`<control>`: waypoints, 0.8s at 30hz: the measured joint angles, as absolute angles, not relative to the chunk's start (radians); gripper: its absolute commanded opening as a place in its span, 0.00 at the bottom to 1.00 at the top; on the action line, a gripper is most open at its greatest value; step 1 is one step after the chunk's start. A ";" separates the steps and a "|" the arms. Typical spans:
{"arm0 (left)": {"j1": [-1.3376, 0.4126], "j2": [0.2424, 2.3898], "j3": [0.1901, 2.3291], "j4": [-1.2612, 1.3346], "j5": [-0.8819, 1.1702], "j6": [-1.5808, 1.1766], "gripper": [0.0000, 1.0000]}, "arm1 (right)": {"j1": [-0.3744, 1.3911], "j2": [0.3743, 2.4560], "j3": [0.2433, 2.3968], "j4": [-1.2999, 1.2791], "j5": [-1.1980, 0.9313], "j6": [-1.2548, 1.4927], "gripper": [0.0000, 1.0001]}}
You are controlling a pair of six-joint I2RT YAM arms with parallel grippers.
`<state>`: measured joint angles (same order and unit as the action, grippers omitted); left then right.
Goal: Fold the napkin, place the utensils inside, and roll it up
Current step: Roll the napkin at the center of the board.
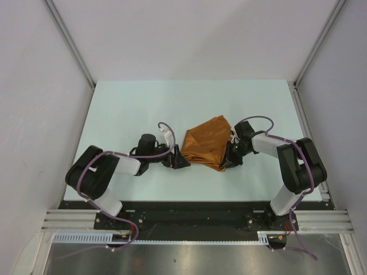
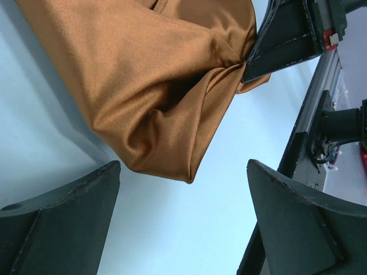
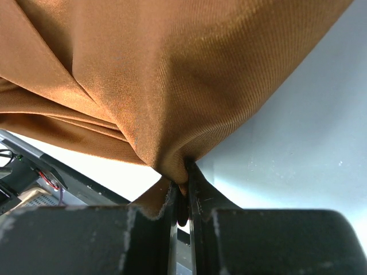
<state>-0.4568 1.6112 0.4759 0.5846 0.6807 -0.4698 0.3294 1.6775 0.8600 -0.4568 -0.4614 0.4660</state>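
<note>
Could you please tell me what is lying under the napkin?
Only bare table shows around the bunched napkin, which the right gripper pinches at one edge. Anything beneath it or within its folds is covered, so I cannot tell.

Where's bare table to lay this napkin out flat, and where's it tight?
Widest free patch: the far half of the table, between the napkin and the back wall, side to side. Also bare: the near strip between the left base and right base. Crowded: the middle band, where the open left pincer and the right pincer, shut on the napkin, flank it.
</note>
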 measured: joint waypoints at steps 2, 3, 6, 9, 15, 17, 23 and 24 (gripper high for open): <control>-0.457 1.629 0.472 0.623 0.690 -0.482 0.92 | 0.329 1.679 0.861 -0.460 -0.461 0.463 0.00; -0.457 1.640 0.472 0.641 0.694 -0.489 0.89 | 0.329 1.679 0.862 -0.462 -0.461 0.462 0.00; -0.457 1.669 0.472 0.684 0.710 -0.500 0.86 | 0.327 1.679 0.864 -0.466 -0.461 0.461 0.00; -0.457 1.676 0.472 0.694 0.716 -0.498 0.85 | 0.327 1.679 0.865 -0.471 -0.461 0.458 0.00; -0.457 1.670 0.472 0.667 0.709 -0.444 0.80 | 0.325 1.683 0.871 -0.482 -0.461 0.450 0.00; -0.457 1.670 0.472 0.669 0.710 -0.440 0.78 | 0.325 1.685 0.873 -0.484 -0.461 0.449 0.06; -0.457 1.686 0.472 0.699 0.711 -0.485 0.79 | 0.325 1.682 0.882 -0.510 -0.471 0.444 0.48; -0.457 1.686 0.472 0.699 0.710 -0.495 0.78 | 0.325 1.677 0.887 -0.517 -0.464 0.445 0.58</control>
